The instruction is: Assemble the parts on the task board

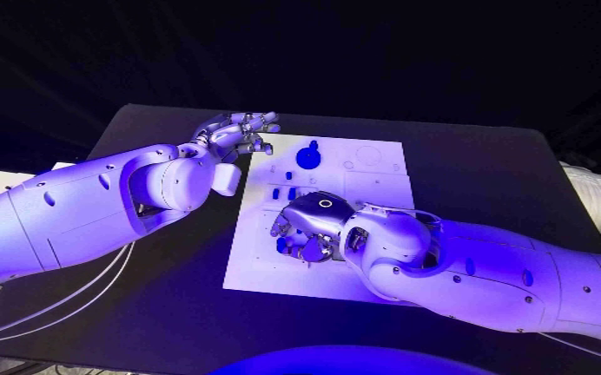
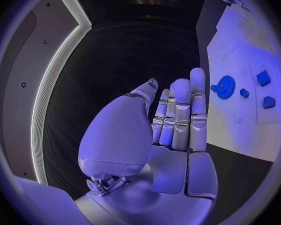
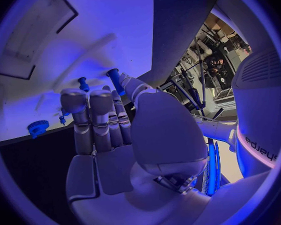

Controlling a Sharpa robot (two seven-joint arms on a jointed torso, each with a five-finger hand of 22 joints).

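Black tabletop (image 1: 150, 271) is carrying the white rectangular task board (image 1: 376, 186) at its middle, with darkness lying beyond the far edge. Small blue plastic parts are sitting on the board: a toothed blue gear (image 2: 225, 87) toward the far side and 2 short blue blocks (image 1: 284, 192) nearer the middle. They are looking light, stiff and smooth, so I judge they could slip; pinching each across its flat sides, or the gear by its rim, seems safest. The right hand (image 1: 305, 230) is hovering over the board's near left part, fingers part open, holding nothing. The left hand (image 1: 241, 134) is hanging at the board's far left corner, fingers straight and apart, holding nothing. The right arm is covering the board's near right area, hiding whatever lies beneath.
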